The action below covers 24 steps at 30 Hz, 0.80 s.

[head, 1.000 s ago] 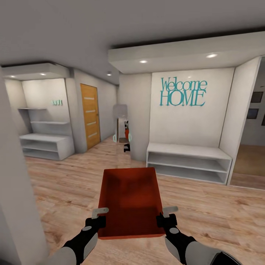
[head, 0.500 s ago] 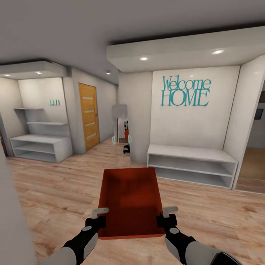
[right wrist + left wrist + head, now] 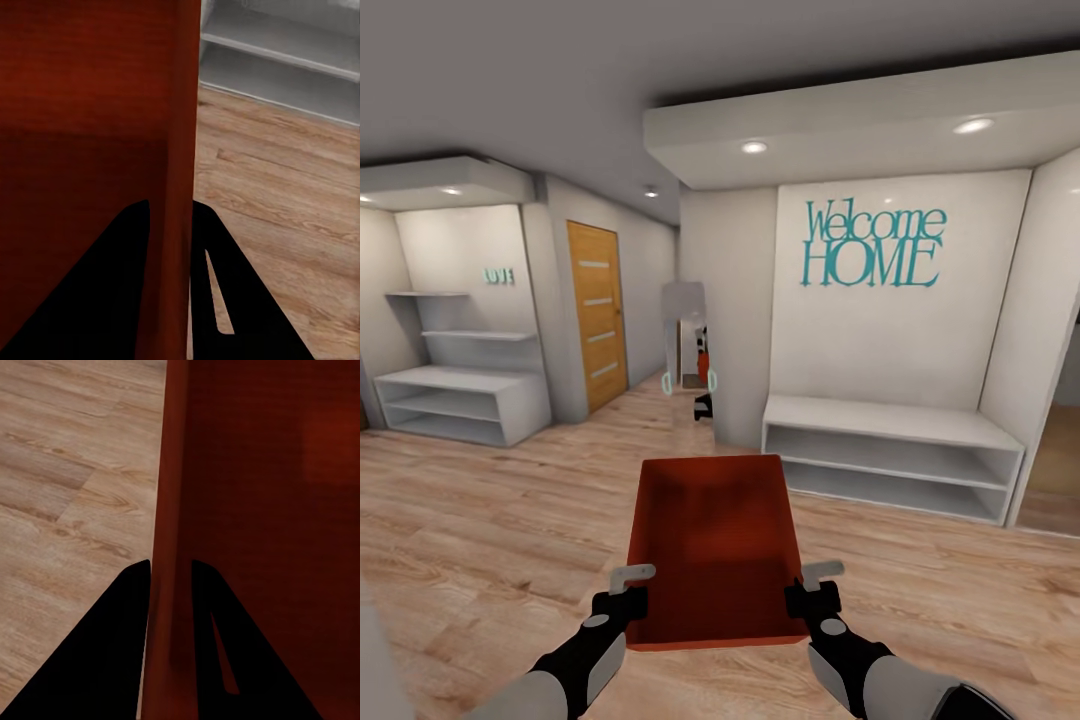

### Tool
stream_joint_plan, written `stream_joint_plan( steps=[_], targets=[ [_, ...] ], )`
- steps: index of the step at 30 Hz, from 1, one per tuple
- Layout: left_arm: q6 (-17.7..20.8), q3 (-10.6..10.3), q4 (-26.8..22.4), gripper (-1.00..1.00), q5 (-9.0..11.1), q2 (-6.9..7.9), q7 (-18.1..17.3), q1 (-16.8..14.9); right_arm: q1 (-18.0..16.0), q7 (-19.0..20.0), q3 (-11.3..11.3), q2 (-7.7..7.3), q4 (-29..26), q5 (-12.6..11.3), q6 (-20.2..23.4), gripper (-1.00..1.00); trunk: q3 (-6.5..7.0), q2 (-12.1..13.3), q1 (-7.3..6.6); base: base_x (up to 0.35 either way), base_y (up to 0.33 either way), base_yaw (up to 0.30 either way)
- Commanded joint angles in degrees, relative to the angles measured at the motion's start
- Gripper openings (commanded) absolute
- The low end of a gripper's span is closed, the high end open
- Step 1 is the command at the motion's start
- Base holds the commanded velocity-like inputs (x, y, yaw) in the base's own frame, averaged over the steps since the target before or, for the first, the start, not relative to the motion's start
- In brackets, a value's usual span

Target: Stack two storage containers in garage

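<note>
An orange-red lidless storage container hangs level in front of me over light wood-plank flooring. My left gripper is shut on its left wall near the close corner, and my right gripper is shut on its right wall. In the left wrist view the container wall runs between the two dark fingers. The right wrist view shows the same grip on the other wall, one finger on each side. The box is empty inside.
A white low bench shelf stands ahead right under a teal "Welcome HOME" sign. A white shelf unit sits at left. A wooden door and a narrow corridor with a mirror lie ahead. Open plank floor surrounds me.
The whole view has shifted: the near left wall has slid out of the picture and the hall fixtures look closer, so the camera has moved. The container stays held the same way.
</note>
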Motion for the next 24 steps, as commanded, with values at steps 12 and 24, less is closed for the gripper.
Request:
stream_joint_plan(
  steps=[12,24],
  targets=[
    [-1.21,-1.38,-0.09,-1.00,-0.31,0.12,2.21,-0.04,-0.05,-0.01,-4.34,0.05,-0.09,-0.29,0.26,-1.00,-0.09,-0.06,0.04,0.321,0.000,0.000],
    [-1.21,-1.38,-0.09,-1.00,-0.31,0.12,2.21,-0.01,-0.05,-0.01,-4.34,0.05,-0.07,-0.29,0.22,-1.00,-0.09,-0.06,0.04,0.321,0.000,0.000]
  ],
)
